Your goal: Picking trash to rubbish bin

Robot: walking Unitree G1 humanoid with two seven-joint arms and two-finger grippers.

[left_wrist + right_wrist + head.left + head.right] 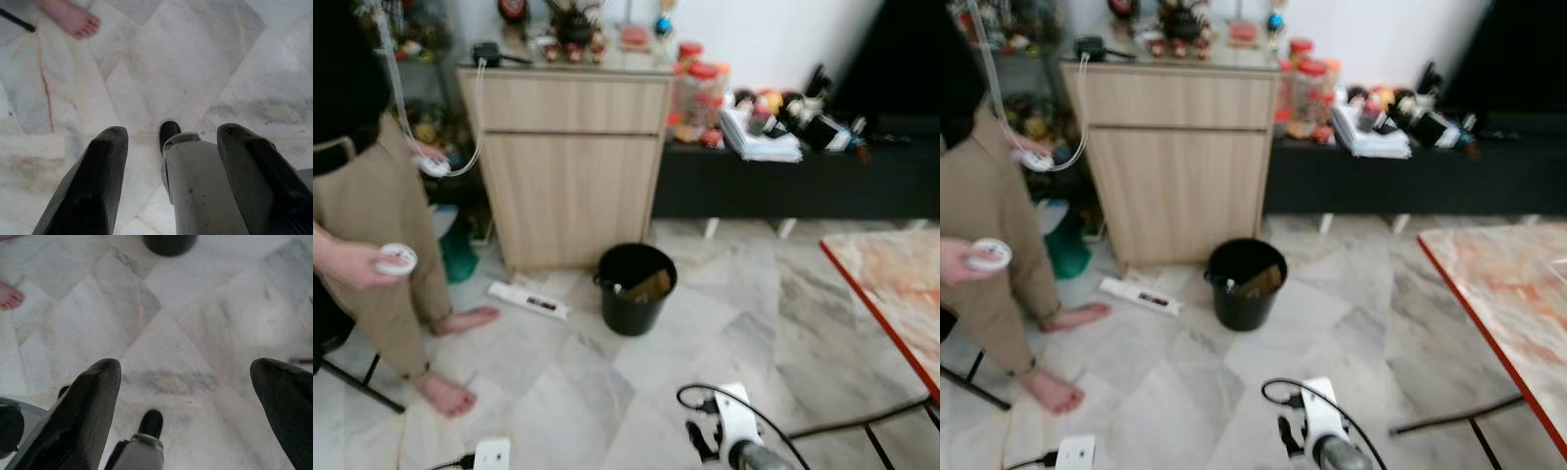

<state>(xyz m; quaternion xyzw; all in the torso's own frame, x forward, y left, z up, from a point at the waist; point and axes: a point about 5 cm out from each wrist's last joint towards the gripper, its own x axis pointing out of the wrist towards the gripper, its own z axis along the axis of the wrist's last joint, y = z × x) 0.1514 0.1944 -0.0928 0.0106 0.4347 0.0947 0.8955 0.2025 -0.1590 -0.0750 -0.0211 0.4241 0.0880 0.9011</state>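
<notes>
While the black rubbish bin (634, 289) stands upright on the marble floor (744, 323), just in front of the right lower corner of the wooden cabinet (570, 166), something brown and flat (651, 286) leans inside it against the far-right part of its wall. A white piece of printed packaging lies on the floor just beside the bin, on its left, near the foot of the cabinet.

To the left a person (372, 215) stands barefoot on the floor, well apart from the bin, and the hand (357, 262) holds a small round white object (397, 258); what it is I cannot tell. Behind the bin, to the right of the cabinet, a low black bench (793, 181) carries jars, papers and other small things. At the right edge of the head views is the corner of a table (891, 279) with a reddish marble top and red rim.

Left gripper (171, 142) points down at the bare floor with its two black fingers set wide apart and nothing between them. Right gripper (186, 369) also hangs over the floor, fingers spread very wide, and it holds nothing; the bin shows at the far edge of its view.
</notes>
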